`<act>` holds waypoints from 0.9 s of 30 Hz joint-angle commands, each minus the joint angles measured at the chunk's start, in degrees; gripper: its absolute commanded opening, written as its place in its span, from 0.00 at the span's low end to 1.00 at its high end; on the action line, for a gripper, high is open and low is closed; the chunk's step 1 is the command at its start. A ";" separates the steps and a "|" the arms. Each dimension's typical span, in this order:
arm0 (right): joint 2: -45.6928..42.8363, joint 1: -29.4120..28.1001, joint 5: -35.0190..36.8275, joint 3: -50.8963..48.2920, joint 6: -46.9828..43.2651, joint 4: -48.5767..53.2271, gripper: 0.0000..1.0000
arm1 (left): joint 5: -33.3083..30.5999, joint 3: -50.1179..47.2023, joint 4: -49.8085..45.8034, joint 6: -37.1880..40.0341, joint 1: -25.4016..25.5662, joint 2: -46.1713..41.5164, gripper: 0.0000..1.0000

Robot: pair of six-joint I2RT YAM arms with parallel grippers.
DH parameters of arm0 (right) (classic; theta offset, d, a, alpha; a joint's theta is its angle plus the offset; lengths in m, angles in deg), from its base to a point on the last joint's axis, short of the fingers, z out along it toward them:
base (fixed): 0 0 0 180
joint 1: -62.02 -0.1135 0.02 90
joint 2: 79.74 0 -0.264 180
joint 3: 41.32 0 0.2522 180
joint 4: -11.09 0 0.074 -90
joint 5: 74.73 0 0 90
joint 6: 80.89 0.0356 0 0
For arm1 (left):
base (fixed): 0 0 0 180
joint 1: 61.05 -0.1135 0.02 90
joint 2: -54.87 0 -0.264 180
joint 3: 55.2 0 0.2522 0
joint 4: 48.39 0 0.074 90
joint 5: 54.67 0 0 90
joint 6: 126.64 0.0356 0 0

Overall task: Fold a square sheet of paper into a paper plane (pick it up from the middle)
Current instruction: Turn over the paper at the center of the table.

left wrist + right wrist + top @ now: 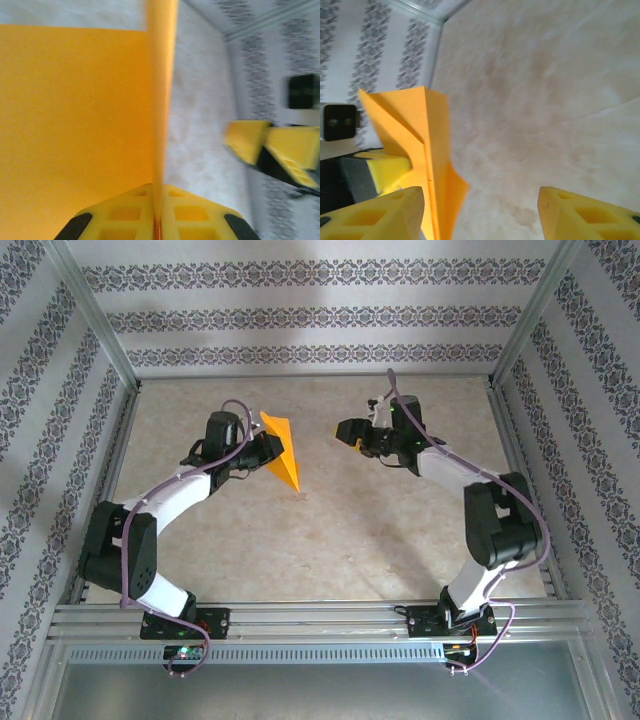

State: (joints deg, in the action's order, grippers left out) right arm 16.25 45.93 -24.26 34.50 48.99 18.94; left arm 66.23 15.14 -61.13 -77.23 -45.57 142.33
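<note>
The left hand (266,447) is pinched shut on the paper plane (283,452), holding it on edge over the table (380,530), about eleven o'clock from its middle. The right hand (350,430) stands wide and empty, apart at the plane's three o'clock. The paper looks light, limp and easily crumpled. The layered centre crease is probably the firmest place to grip.

A lab test cell: aluminium framing (320,618) enclosing wallpapered panels (300,315) and marbled tabletop (380,530).

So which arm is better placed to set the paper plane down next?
Left, probably: the left gripper is shut on the paper plane, while the right gripper stands open, apart from it.
</note>
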 commanded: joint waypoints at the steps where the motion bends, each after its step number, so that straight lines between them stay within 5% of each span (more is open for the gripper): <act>1: -4.94 -0.25 14.00 -0.36 -12.76 12.25 0.64 | -16.17 6.40 -29.08 16.31 0.71 -0.15 0.10; 9: -13.79 -0.34 32.11 -5.87 -15.68 14.01 0.71 | -47.23 22.38 -52.56 23.96 5.49 8.17 0.09; 13: -15.88 0.11 35.62 -7.09 -14.85 15.27 0.73 | -61.76 30.25 -62.01 23.54 10.10 16.60 0.09; 22: -17.23 1.46 33.81 -9.56 -13.51 13.84 0.79 | -75.40 42.94 -71.26 18.72 18.43 35.96 0.08; 27: -17.92 3.33 32.70 -10.80 -11.61 13.20 0.79 | -74.94 46.02 -70.94 15.54 19.97 44.12 0.08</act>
State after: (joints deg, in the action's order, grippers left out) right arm 0.16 48.22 7.74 24.78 36.14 32.86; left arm -5.25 59.31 -127.53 -58.59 -26.22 183.99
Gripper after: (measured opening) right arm 0.786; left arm 0.080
